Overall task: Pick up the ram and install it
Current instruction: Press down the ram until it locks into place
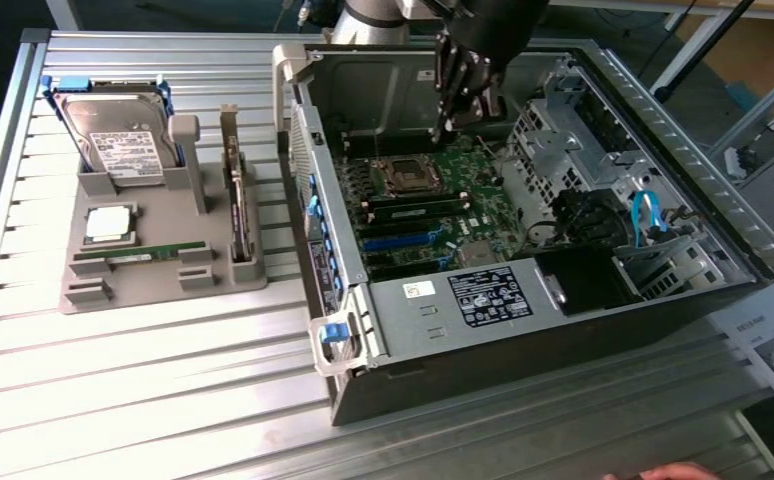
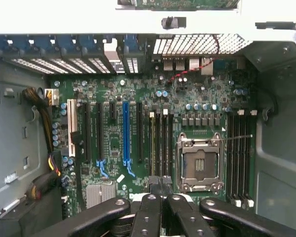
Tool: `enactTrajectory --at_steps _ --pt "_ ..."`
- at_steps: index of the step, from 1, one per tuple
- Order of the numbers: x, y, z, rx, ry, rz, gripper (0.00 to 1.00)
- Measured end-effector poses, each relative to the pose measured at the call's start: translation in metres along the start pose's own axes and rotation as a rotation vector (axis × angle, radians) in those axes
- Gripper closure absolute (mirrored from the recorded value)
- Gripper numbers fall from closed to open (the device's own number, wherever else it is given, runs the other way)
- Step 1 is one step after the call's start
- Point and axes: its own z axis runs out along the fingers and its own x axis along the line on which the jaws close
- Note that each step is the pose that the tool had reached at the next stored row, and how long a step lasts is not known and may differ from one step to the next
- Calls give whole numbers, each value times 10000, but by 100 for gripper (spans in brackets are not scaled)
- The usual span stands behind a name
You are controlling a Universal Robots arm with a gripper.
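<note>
Nearest the exterior camera, the slatted metal tabletop (image 1: 160, 380) carries the open computer case (image 1: 521, 330), laid on its side so the motherboard (image 1: 427, 200) faces up and can be reached from above.

Off to the exterior view's left, a grey parts holder (image 1: 160, 270) stands each component in its own slot, presumably so each sits at a known pose for a clean pick. The ram (image 1: 140, 253) lies along the holder's near edge, a thin green stick, well apart from the case and untouched. Behind it sits the square silver processor (image 1: 108, 224); further back the hard drive (image 1: 116, 140) stands upright; a dark card (image 1: 239, 205) stands on edge between holder and case.

Over the far half of the case the hand (image 1: 461, 108) hangs above the board, fingers pressed together with nothing between them. From the wrist view the hand (image 2: 162, 197) sits over the memory slots (image 2: 160, 143) beside the empty processor socket (image 2: 200, 165). Some slots in the bank (image 2: 239, 153) on the socket's other side may already be filled; hard to tell from here.

Judgement: ram not yet picked.
</note>
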Motion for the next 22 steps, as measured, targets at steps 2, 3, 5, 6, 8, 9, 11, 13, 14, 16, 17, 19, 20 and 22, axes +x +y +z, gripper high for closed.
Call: enactTrajectory --at_steps 2,3,5,6,8,9,11,13,14,16,17,19,20,22 --pt "0 -44 1 -1 -1 -1 90" --pt "0 -65 1 -1 -1 -1 90" --pt "-1 -107 1 -3 0 0 90" --pt "-1 -127 2 -3 0 0 90" --pt "-1 -169 2 -5 0 0 90" --pt "-1 -187 2 -6 0 0 90" --pt "-2 -215 3 -6 0 0 90" --pt "-2 -220 3 -6 0 0 90" --pt "-2 -220 3 -6 0 0 90" --pt "-2 -220 3 -6 1 0 90" --pt "-2 -220 3 -6 0 0 90" --pt "-2 -220 3 -6 0 0 90" --pt "-2 -220 3 -6 0 0 90" --pt "-2 -220 3 -6 0 0 90"
